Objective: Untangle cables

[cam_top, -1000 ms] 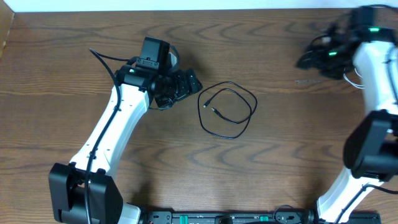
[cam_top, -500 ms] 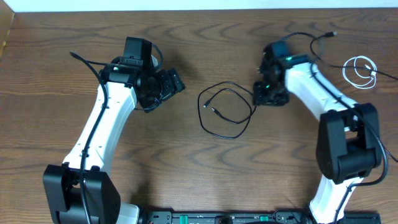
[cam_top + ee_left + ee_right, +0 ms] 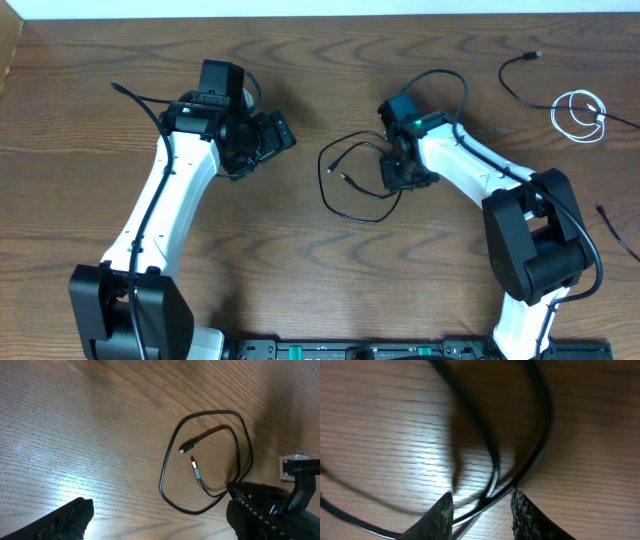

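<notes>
1. Overhead view: a black cable (image 3: 352, 180) lies in a loose loop on the wooden table (image 3: 300, 270), roughly midway between the two arms, with both plug ends curled inside the loop.
2. The right gripper (image 3: 397, 172) is down on the loop's right side.
3. In the right wrist view, the right gripper (image 3: 481, 510) has its jaws narrowed, with two strands of the black cable (image 3: 495, 467) running between its fingertips (image 3: 442, 512). The gap is still wider than the strands, so they look straddled rather than pinched.
4. The left gripper (image 3: 283, 138) sits apart from the loop, off to its left.
5. In the left wrist view, the left gripper (image 3: 160, 520) has its jaws spread wide over bare wood. The black cable (image 3: 170, 452) lies ahead of it, and one strand passes just beside the right-hand finger (image 3: 270, 510).
6. Near the table's far right edge lies a coiled white cable (image 3: 578, 112).
7. A second black cable (image 3: 512, 72) runs across the white coil, extending past it on both sides.
</notes>
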Robot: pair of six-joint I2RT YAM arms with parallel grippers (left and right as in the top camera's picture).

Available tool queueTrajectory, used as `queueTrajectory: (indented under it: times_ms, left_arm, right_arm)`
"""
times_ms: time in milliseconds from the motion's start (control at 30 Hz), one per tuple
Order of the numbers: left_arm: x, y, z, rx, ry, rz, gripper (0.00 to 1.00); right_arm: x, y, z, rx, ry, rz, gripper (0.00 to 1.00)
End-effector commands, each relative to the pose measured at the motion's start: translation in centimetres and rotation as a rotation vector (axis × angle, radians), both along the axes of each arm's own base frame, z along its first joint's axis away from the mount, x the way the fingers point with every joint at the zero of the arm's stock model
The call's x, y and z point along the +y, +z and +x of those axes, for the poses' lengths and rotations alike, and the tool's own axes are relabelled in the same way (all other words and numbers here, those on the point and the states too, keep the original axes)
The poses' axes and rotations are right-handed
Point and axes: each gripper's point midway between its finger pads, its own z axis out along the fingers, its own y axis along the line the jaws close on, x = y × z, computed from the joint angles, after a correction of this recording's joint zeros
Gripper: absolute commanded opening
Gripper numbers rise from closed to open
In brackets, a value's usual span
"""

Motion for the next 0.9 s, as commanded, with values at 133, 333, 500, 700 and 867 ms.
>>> queueTrajectory:
  times_ms: [133,333,500,700,867]
  left_arm:
    - [0.2,0.0,0.2,-0.002,-0.004,0.017,0.91]
    - [0.2,-0.1,0.2,-0.001,-0.004,0.017,0.91]
    - [0.3,-0.1,0.1,0.006,-0.004,0.018,0.91]
    - [0.2,0.0,0.2,-0.001,-0.004,0.017,0.90]
    - [0.2,0.0,0.2,-0.002,-0.004,0.017,0.91]
  right_arm:
    - [-1.6,-0.2,-0.1,-0.030,-0.065,-0.079,0.31]
    - [-2.0,-1.4,-1.0,-0.017,-0.076,-0.084,0.23]
    - [-2.6,-2.7,-2.3,0.009,-0.100,-0.096,0.12]
    - [-3.1,-2.8,-2.4,0.010,-0.150,-0.107,0.01]
    - [-3.3,-2.6,-2.4,0.011,-0.199,-0.103,0.01]
